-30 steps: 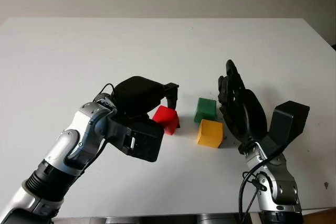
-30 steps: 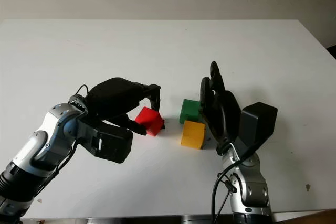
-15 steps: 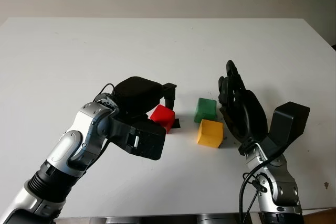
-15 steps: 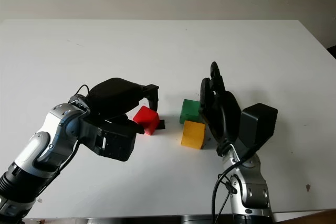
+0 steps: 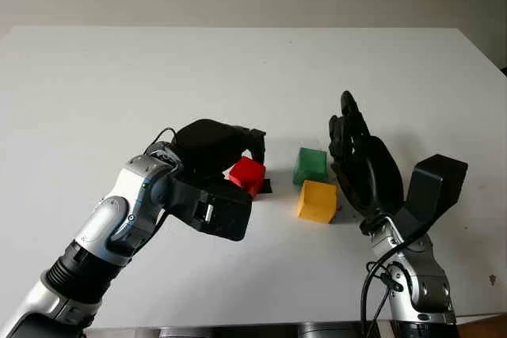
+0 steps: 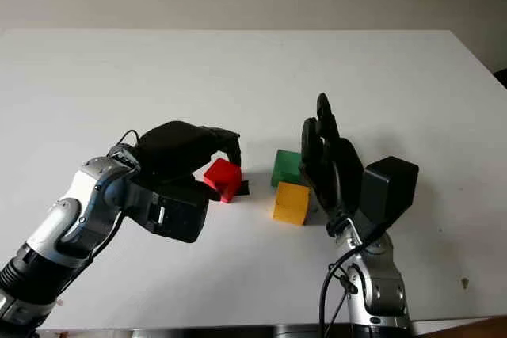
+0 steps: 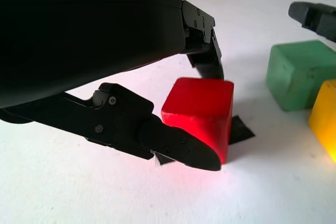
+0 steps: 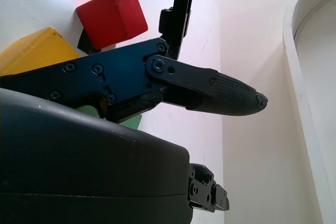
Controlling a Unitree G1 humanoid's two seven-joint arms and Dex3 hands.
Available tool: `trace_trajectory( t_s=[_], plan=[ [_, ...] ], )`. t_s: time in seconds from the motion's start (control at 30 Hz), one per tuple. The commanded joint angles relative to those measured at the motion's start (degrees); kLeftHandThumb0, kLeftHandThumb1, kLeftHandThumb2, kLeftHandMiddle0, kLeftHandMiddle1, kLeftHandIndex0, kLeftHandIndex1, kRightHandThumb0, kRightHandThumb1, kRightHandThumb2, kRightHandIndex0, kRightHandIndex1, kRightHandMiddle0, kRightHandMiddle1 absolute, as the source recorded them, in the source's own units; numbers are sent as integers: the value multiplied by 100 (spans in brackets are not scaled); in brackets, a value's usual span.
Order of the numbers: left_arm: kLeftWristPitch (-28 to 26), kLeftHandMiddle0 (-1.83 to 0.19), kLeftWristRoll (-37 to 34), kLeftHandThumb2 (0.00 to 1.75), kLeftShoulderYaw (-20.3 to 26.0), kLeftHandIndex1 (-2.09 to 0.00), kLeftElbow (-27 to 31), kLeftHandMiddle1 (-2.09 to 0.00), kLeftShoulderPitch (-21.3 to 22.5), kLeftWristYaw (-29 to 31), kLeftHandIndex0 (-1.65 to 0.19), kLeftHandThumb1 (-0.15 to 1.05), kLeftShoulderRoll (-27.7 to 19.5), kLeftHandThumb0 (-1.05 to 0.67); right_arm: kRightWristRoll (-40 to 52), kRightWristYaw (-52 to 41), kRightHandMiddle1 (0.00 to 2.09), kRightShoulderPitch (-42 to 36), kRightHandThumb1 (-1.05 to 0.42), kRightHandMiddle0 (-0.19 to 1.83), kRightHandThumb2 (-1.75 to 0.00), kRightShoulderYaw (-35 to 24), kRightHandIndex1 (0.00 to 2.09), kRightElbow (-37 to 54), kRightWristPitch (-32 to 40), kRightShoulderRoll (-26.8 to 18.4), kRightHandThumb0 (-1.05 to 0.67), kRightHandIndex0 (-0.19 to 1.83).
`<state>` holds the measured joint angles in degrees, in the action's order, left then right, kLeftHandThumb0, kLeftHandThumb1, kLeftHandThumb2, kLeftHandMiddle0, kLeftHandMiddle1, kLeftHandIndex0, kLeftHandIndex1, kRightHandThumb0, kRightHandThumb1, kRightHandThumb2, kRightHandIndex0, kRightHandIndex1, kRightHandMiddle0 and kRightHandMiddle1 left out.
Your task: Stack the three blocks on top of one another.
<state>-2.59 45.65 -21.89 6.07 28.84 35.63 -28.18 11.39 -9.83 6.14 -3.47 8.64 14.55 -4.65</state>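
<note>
My left hand [image 5: 250,162] is loosely around the red block [image 5: 247,173] at the table's middle; in the left wrist view one finger [image 7: 207,59] stands behind the block [image 7: 202,108] and the thumb [image 7: 181,148] is at its near face. The block rests on the table. To its right, the green block [image 5: 310,165] sits just behind the yellow block [image 5: 318,200], the two nearly touching. My right hand [image 5: 354,148] stands open and upright just to the right of those two blocks, holding nothing.
The white table [image 5: 238,69] stretches wide behind and to both sides of the blocks. A small black mark [image 5: 268,187] lies on the table beside the red block. The table's right edge is near my right arm.
My left hand has opened slightly around the red block, which has shifted slightly left and back. The right hand and the green and yellow blocks have stayed put.
</note>
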Motion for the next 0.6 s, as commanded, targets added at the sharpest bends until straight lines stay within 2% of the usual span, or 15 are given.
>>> trace_trajectory(
  t_s=[0.0, 0.2, 0.33, 0.4, 0.57],
  plan=[
    [68, 12, -187, 5, 38, -13, 88, -3, -36, 79, -1, 99, -24, -64, 21, -20, 0, -39, -105, -19, -67, -19, 0, 99, -41, -33, -74, -19],
    [-21, 19, -577, 5, 118, -7, 222, -2, 23, 478, 5, 99, -139, -65, 25, 1, 1, -38, -105, -19, -67, -20, 0, 117, -30, -18, -73, -19],
    [-294, 19, -713, 5, 246, -3, 366, 0, 42, 614, 12, 98, -160, -66, -20, 8, 0, -28, -105, -19, -67, -10, 0, 99, -78, -40, -73, -19],
    [-385, 19, -785, 5, 357, -3, 430, 0, 40, 586, 14, 97, -186, -64, -12, -6, 0, -30, -105, -19, -67, -22, 0, 102, -80, -50, -73, -19],
    [-531, 19, -1327, 7, 1064, 0, 444, 0, 1, 43, 19, 102, -126, -72, 28, -10, 2, 9, -105, -18, -65, -121, 0, 116, -112, -80, -72, -19]
  ],
)
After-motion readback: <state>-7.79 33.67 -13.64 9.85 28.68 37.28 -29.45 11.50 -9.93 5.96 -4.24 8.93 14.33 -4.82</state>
